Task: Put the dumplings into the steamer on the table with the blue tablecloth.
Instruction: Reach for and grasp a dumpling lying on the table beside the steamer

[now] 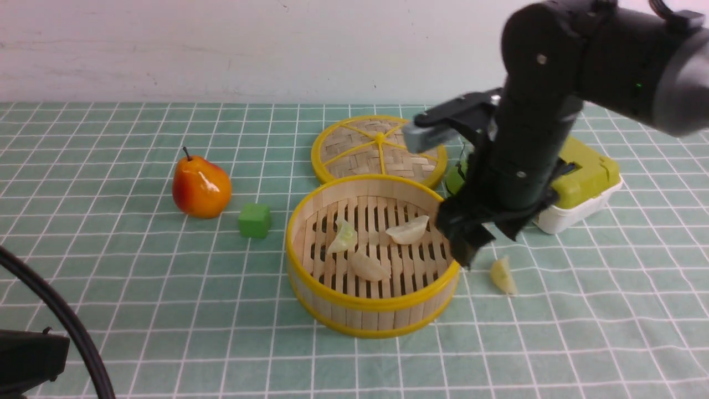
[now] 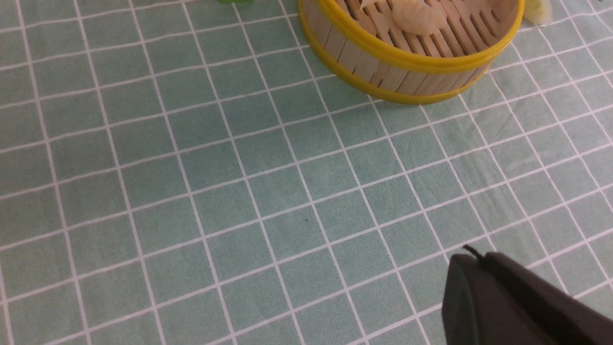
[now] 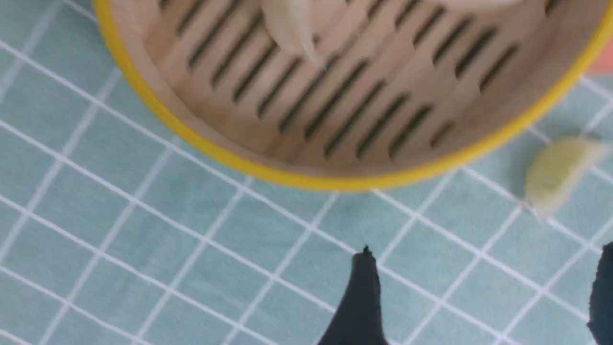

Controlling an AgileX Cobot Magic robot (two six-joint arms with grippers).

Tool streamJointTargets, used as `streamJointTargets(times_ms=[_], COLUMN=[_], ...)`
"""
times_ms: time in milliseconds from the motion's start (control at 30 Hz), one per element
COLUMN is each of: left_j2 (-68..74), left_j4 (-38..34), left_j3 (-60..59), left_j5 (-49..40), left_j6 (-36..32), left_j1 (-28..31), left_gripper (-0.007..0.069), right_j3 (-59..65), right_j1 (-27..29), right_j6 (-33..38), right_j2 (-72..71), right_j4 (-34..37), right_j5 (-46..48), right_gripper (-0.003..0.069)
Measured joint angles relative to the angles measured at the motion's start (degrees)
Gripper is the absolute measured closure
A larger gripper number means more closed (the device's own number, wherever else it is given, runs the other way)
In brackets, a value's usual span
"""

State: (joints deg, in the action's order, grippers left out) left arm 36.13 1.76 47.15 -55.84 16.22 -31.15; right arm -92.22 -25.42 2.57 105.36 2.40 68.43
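The right gripper (image 1: 479,235) hung spread wide and empty beside the steamer's (image 1: 376,302) yellow rim, probably to take the last pleated dumpling (image 1: 503,275), which lay on the gridded blue tablecloth (image 1: 166,310) toward the table's right edge; three pale crescent dumplings (image 1: 409,230) sat on the bamboo slats; the left gripper (image 2: 462,270) was shut near the front edge.

Teal tablecloth (image 1: 138,310) (thin white grid), tan steamer (image 1: 371,302) with yellow rims, cream dumplings (image 1: 409,230), orange-red pear (image 1: 201,188), green cube (image 1: 255,220).

Gridded teal table (image 1: 111,310): steamer (image 1: 371,318), lid (image 1: 354,147), pear (image 1: 201,188), green cube (image 1: 255,220), one dumpling (image 1: 503,275), box (image 1: 587,183).
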Motion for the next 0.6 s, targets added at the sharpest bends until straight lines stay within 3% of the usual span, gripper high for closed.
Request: streamJointTargets(times_ms=[267, 600], left_j2=[0.0, 0.0], left_j4=[0.0, 0.1], left_j3=[0.0, 0.0], left_j5=[0.2, 0.2], left_j6=[0.0, 0.0], left_j1=[0.0, 0.0], left_gripper=[0.0635, 0.0634], right_j3=[7.9, 8.1], right_j1=[10.1, 12.0], right_j6=[-3.1, -3.3], right_j2=[0.9, 11.2], right_j4=[5.3, 7.4], right_j5=[-17.6, -23.9], right_gripper=[0.0099, 0.0204])
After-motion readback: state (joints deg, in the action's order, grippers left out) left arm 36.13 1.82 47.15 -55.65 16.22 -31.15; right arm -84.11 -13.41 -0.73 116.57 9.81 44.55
